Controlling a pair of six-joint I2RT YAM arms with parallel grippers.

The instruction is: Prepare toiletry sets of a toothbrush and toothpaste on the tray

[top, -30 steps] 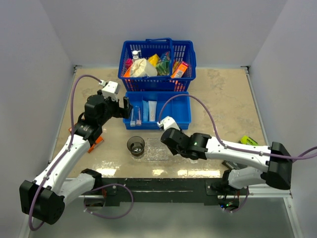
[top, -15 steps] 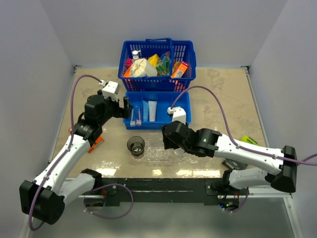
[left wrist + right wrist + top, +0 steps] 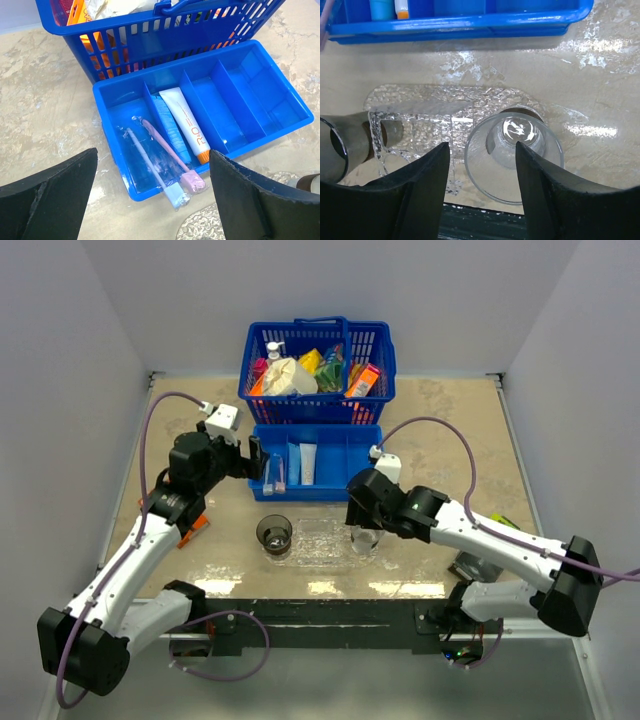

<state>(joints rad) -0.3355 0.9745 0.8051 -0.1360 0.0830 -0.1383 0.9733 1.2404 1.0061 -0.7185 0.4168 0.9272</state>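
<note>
Two wrapped toothbrushes, one pink (image 3: 167,152) and one pale purple (image 3: 147,162), lie in the left compartment of the blue divided bin (image 3: 260,97). A pale blue toothpaste tube (image 3: 170,132) and a white one (image 3: 186,122) lie in the compartment beside them. My left gripper (image 3: 153,156) is open and empty above the toothbrushes. The clear bumpy tray (image 3: 320,540) holds a smoky cup (image 3: 274,533) at its left end and a clear cup (image 3: 515,160) at its right end. My right gripper (image 3: 481,150) is open above the clear cup, straddling its left rim.
The blue handled basket (image 3: 318,365) with packets and a pump bottle stands behind the bin. An orange item (image 3: 195,528) lies under my left arm. A yellow-green object (image 3: 503,524) lies at the right.
My right arm has turned and still hangs over the clear cup at the tray's right end. The left arm has not moved.
</note>
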